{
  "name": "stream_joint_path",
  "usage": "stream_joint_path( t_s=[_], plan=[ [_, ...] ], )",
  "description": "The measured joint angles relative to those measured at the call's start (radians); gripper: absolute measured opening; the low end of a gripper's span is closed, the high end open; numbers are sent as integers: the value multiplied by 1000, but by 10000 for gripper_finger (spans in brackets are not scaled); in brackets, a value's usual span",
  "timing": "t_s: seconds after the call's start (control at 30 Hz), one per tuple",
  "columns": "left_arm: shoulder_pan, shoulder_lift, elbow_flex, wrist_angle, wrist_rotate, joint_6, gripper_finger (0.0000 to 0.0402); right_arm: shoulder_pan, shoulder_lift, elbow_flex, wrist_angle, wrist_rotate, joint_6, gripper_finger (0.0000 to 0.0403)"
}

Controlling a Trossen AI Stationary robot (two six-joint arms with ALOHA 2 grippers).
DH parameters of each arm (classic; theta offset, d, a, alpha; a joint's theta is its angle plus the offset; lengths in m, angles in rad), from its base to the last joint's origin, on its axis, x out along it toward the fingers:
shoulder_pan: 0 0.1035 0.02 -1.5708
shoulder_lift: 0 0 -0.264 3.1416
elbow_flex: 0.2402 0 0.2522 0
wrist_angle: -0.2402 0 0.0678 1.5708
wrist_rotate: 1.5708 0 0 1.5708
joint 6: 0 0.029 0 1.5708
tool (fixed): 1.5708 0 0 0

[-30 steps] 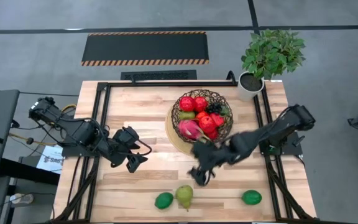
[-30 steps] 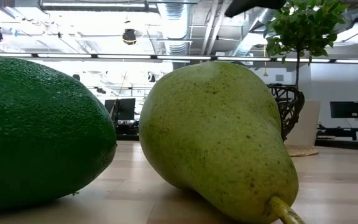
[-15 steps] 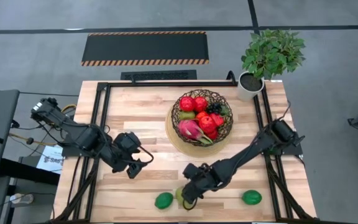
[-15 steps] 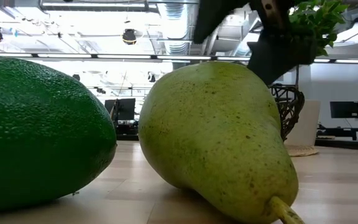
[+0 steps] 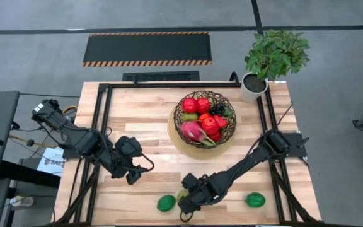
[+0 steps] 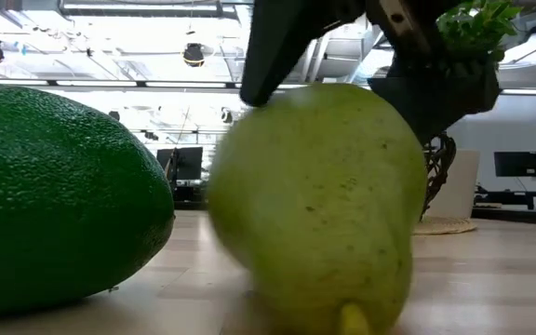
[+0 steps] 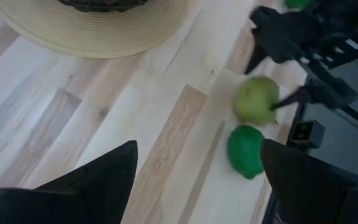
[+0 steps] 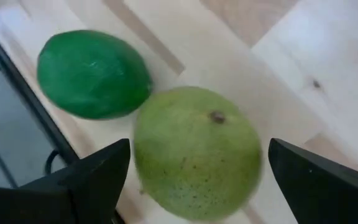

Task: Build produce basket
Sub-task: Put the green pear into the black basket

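A green pear (image 8: 197, 152) lies on the wooden table near its front edge, beside a green lime (image 8: 92, 74). My right gripper (image 5: 185, 203) stands over the pear, open, with one finger on each side of it. A second lime (image 5: 255, 200) lies farther right. The wire basket (image 5: 176, 116) at the table's far middle holds red apples, a pink dragon fruit, dark grapes and a green fruit. My left gripper (image 5: 132, 174) hangs open over bare wood at the left, holding nothing. My right gripper comes slanting down from above, its open fingers astride the pear. In the low view one fingertip (image 6: 254, 88) lies against the pear's upper flank (image 6: 282, 112). Whether the other finger touches cannot be told. The pear rests on the table, blurred in that view.
A potted plant (image 5: 255, 85) stands at the far right corner. Black frame rails (image 5: 106, 126) run along the table's left, right and far sides. Bare wood lies between the basket and the front fruits.
My right gripper has come down from beside the basket toward the near edge, rolling as it went, and now straddles the pear. The pear has turned on the table, its stem end swinging toward the near edge. My left gripper has drifted slightly toward the near edge.
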State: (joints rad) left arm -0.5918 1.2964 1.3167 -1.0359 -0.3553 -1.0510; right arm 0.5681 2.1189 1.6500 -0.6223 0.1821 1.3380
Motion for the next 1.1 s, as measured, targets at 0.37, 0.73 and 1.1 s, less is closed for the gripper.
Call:
stream_joint_path(
  t_s=[0.37, 0.73, 1.1],
  plan=[
    [-37, 0, 0, 7, -30, -6, 324, 24, 62, 2, 20, -27, 62, 398],
    [-45, 0, 0, 7, -52, -7, 324, 17, -6, -1, -109, 91, 151, 336],
    [-45, 0, 0, 7, -61, -8, 324, -63, -328, 0, -474, 261, 102, 349]
  ],
)
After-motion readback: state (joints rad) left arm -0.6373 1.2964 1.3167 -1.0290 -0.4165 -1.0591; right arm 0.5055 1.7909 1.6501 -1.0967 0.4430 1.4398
